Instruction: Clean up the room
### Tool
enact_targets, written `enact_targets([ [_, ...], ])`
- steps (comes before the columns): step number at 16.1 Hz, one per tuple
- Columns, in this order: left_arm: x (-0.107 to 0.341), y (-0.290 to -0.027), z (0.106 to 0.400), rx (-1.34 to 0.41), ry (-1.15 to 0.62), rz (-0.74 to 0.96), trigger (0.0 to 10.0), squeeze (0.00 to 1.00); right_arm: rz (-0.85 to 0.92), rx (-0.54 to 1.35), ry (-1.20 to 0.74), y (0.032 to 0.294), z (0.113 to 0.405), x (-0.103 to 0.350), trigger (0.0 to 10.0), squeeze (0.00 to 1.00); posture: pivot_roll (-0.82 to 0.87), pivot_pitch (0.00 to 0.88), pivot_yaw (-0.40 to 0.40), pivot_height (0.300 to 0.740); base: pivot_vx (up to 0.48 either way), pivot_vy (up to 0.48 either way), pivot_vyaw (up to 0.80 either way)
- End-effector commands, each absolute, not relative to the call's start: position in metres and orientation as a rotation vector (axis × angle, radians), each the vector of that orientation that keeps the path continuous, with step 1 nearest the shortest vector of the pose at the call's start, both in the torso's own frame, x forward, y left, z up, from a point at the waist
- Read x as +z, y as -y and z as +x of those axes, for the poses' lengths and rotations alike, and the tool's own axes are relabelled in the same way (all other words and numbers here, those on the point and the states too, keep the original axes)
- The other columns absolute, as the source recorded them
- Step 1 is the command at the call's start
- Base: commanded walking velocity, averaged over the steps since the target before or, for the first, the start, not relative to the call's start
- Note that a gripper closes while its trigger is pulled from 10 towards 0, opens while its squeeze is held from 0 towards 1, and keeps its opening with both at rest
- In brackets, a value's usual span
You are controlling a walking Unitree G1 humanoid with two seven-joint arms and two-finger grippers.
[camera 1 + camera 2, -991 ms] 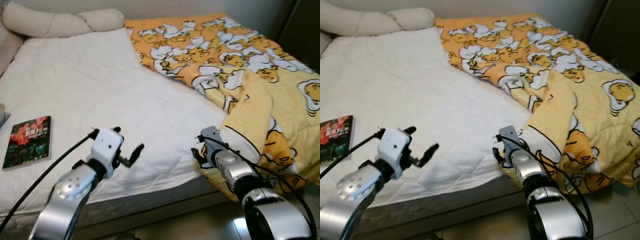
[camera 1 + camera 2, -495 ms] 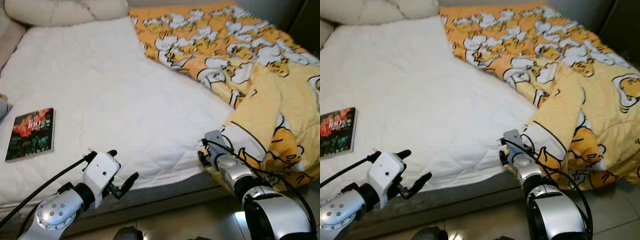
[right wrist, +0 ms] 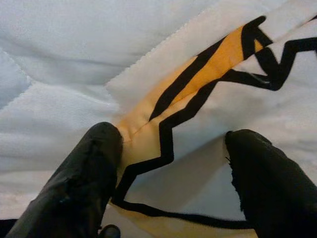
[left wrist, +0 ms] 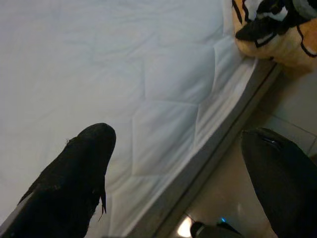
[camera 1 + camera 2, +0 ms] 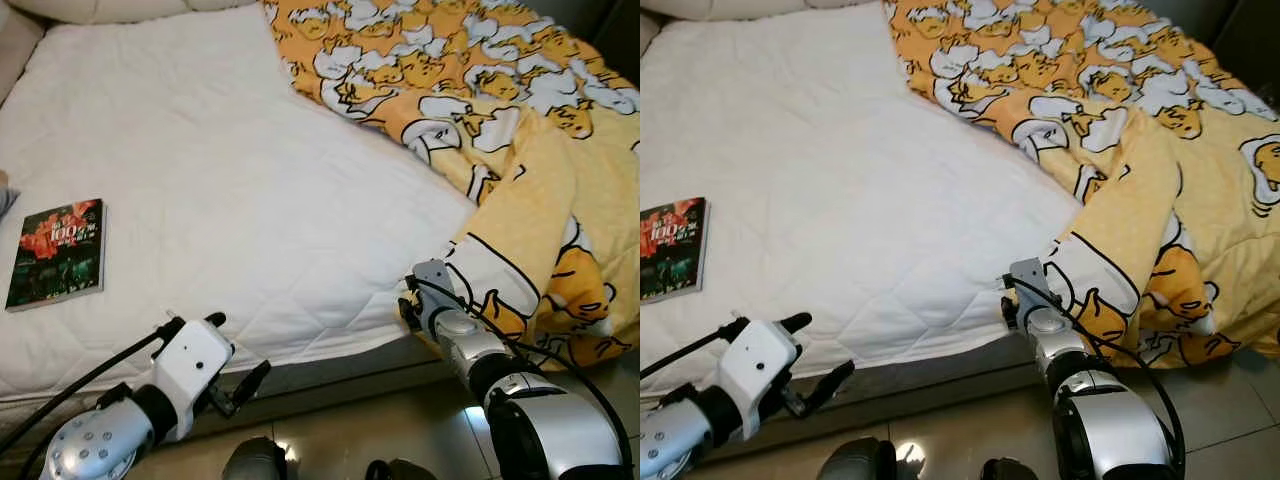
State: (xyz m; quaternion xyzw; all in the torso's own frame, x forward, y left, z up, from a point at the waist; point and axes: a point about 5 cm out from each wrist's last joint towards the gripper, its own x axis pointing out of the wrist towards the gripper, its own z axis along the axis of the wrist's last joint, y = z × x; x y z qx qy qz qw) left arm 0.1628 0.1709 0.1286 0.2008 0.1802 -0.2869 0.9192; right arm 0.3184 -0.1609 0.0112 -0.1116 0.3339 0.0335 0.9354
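A yellow blanket [image 5: 480, 80] printed with cartoon eggs covers the right half of the bed and hangs over its front edge. My right gripper [image 5: 412, 298] is at the blanket's white and orange corner [image 3: 198, 74] by the mattress edge. It is open, with the fabric lying between its fingers [image 3: 94, 163]. My left gripper [image 5: 238, 345] hovers open and holds nothing, well above the mattress's front edge [image 4: 208, 153]. A dark book [image 5: 56, 252] with red cover art lies flat on the left of the white mattress [image 5: 220, 170].
Cream pillows [image 5: 90, 6] line the head of the bed. A grey item [image 5: 4, 196] pokes in at the left edge. Shiny tiled floor [image 5: 400, 420] runs along the front of the bed, with dark shapes at the bottom of the eye views.
The camera has tilted down and closer, so the bed sits higher in view. My left gripper has moved from above the mattress to above its edge. The right gripper stays at the blanket corner.
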Motion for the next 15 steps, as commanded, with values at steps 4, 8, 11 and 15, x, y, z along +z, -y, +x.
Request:
enact_targets([
  [4, 0.133, -0.173, 0.154, -0.578, -0.387, 0.416, 10.0, 0.58, -0.168, 0.031, -0.696, 0.169, 0.317, 0.010, 0.0, 0.00, 0.31, 0.182, 0.006, 0.740, 0.000, 0.000, 0.00],
  [8, 0.134, -0.173, 0.153, -0.583, -0.396, 0.416, 10.0, 0.58, -0.125, -0.009, -0.706, 0.175, 0.313, 0.007, 0.0, 0.00, 0.31, 0.186, 0.013, 0.740, 0.000, 0.000, 0.00],
  [11, 0.132, -0.172, 0.155, -0.588, -0.397, 0.415, 10.0, 0.58, -0.090, -0.023, -0.707, 0.176, 0.311, 0.005, 0.0, 0.00, 0.30, 0.173, 0.016, 0.740, 0.000, 0.000, 0.00],
  [15, 0.130, -0.172, 0.161, -0.592, -0.394, 0.420, 10.0, 0.58, -0.081, -0.036, -0.699, 0.180, 0.313, 0.007, 0.0, 0.00, 0.30, 0.147, 0.016, 0.740, 0.000, 0.000, 0.00],
])
